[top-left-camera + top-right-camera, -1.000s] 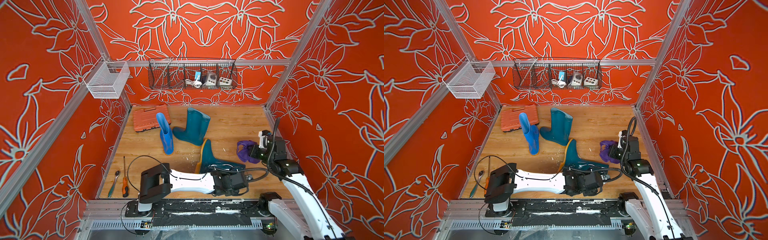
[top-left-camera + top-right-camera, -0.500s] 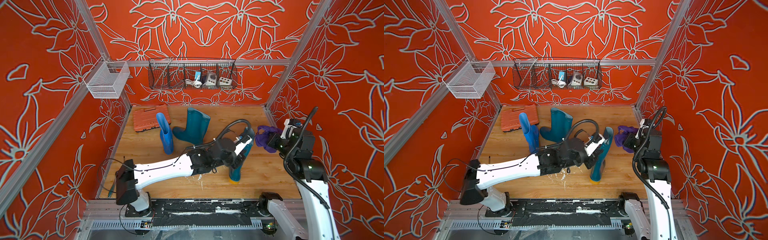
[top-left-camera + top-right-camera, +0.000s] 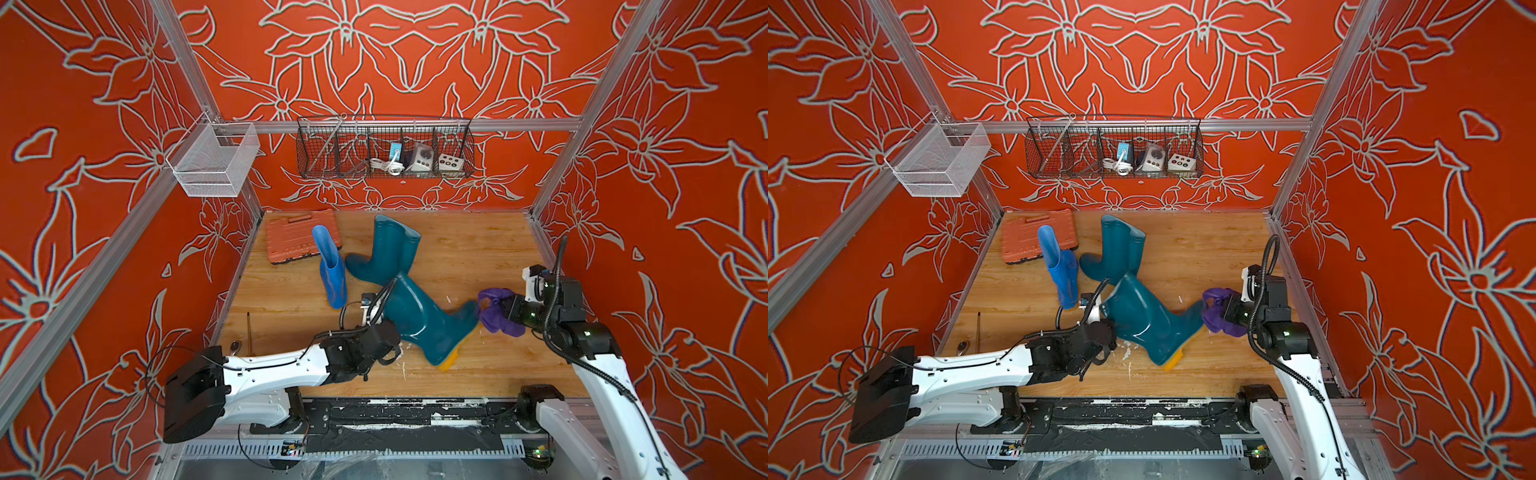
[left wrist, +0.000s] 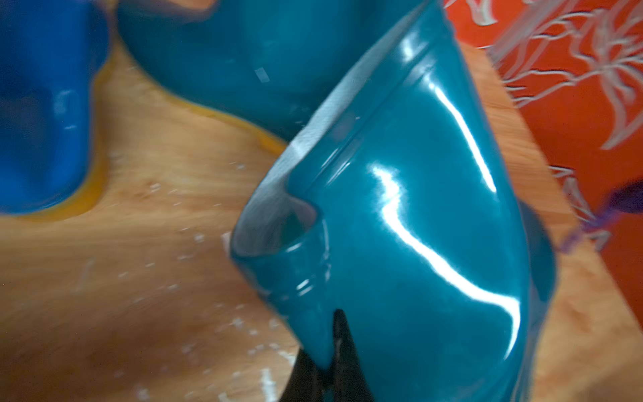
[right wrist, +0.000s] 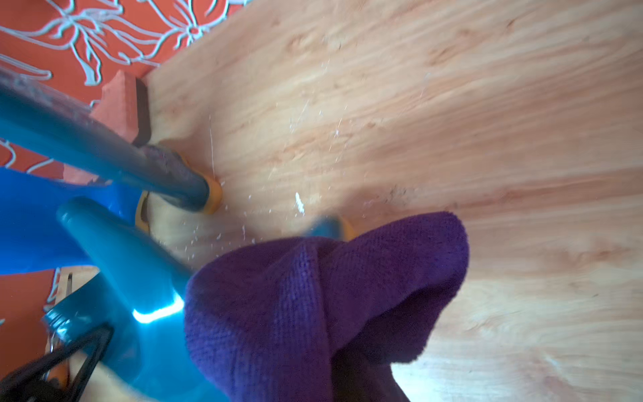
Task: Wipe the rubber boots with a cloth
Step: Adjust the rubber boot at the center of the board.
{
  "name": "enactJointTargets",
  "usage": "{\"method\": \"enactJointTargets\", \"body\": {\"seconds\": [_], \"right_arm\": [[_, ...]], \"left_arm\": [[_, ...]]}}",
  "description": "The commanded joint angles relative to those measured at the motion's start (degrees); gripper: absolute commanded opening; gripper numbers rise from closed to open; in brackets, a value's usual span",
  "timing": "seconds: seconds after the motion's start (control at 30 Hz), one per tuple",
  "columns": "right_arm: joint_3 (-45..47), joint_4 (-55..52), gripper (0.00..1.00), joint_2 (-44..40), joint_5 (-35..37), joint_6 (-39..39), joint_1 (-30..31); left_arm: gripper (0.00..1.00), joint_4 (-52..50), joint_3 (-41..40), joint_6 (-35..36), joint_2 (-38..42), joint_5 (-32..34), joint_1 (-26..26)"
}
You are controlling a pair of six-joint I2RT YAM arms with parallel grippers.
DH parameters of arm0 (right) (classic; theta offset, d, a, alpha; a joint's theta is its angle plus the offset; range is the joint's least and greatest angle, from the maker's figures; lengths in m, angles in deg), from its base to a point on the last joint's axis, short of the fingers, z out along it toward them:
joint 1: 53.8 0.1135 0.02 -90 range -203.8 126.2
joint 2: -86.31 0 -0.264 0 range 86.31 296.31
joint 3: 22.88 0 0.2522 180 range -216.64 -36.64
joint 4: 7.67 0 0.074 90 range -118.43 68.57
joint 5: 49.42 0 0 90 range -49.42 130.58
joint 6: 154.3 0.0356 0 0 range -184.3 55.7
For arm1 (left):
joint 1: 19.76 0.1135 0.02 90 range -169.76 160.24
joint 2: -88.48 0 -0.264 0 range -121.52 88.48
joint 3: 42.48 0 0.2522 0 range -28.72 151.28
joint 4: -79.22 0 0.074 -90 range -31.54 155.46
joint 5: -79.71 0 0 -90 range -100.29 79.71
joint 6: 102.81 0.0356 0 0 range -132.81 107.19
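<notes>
Three rubber boots (image 3: 1133, 316) and one cloth (image 3: 490, 322) are showing. Near centre, the left gripper (image 4: 334, 330) is pinching the tilted teal boot (image 3: 419, 320) by its shaft rim; the left wrist view is showing this. At right, the right gripper (image 3: 509, 309) is clamping the cloth against its toe. Farther left, the blue boot (image 3: 332, 272) and second teal boot (image 3: 390, 253) are standing.
</notes>
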Motion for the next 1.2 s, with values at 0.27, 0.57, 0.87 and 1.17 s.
{"method": "enactJointTargets", "body": {"seconds": [0.27,0.57,0.87,1.17], "right_arm": [[1.2,1.2,0.0,2.6,4.1,1.4,7.7],[12.6,15.8,0.0,11.0,4.2,7.8,15.9],[2.6,18.3,0.0,22.4,8.1,1.0,13.3],[2.3,16.1,0.0,20.0,9.2,-0.5,11.8]], "left_arm": [[0.02,-3.8,-6.0,-8.9,5.3,-4.9,0.7],[0.04,5.4,-8.8,-10.9,-2.5,-9.2,0.7],[0.13,8.6,0.8,-9.5,-12.6,-13.9,-2.0],[0.56,-9.7,6.0,-9.0,-4.5,-8.4,-5.0]]}}
